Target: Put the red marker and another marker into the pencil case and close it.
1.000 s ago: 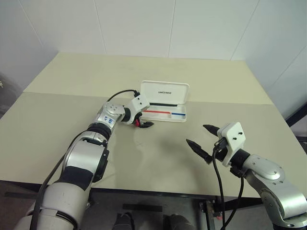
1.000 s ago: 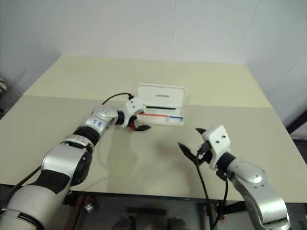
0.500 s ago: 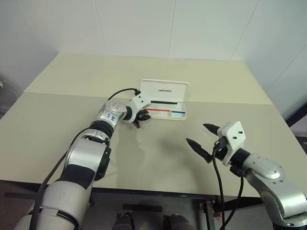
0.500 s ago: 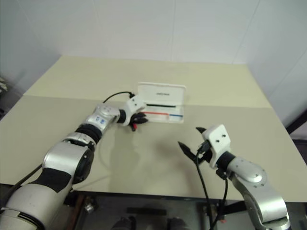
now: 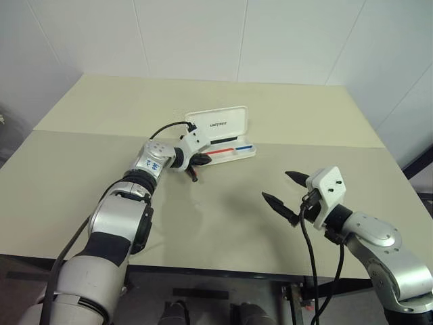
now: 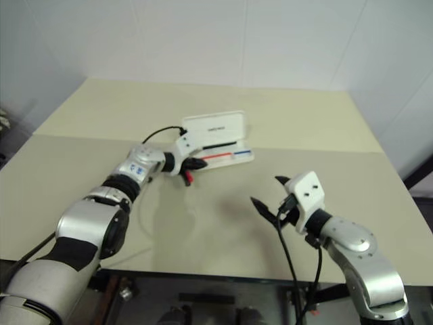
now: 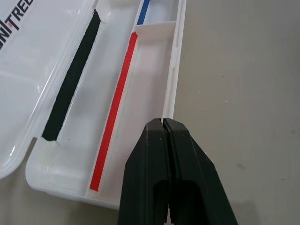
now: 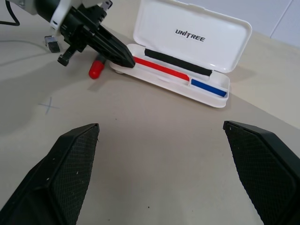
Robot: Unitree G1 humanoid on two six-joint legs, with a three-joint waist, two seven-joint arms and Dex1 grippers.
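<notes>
The white pencil case [image 5: 218,124] lies open and skewed on the table, with "UNITREE" on its raised lid [image 8: 190,33] and a red-and-blue stripe in its tray [image 7: 140,93]. My left gripper [image 5: 202,160] is shut, its tips pinching the front wall at the tray's left end [image 7: 162,123]. The red marker's red end [image 8: 96,69] pokes out on the table right beside and under that gripper; its barrel is hidden. Another marker is out of view. My right gripper [image 5: 276,186] hovers open over the table's near right, well apart from the case.
The beige table [image 5: 223,230] has bare room between the two arms. A faint pencilled cross [image 8: 48,107] marks it near the left arm. A black cable [image 5: 166,127] loops off the left wrist. White walls stand behind the table.
The left gripper has gone from open to shut at the case's left end. The case has turned and slid left, its right end swinging away. The right arm has kept still.
</notes>
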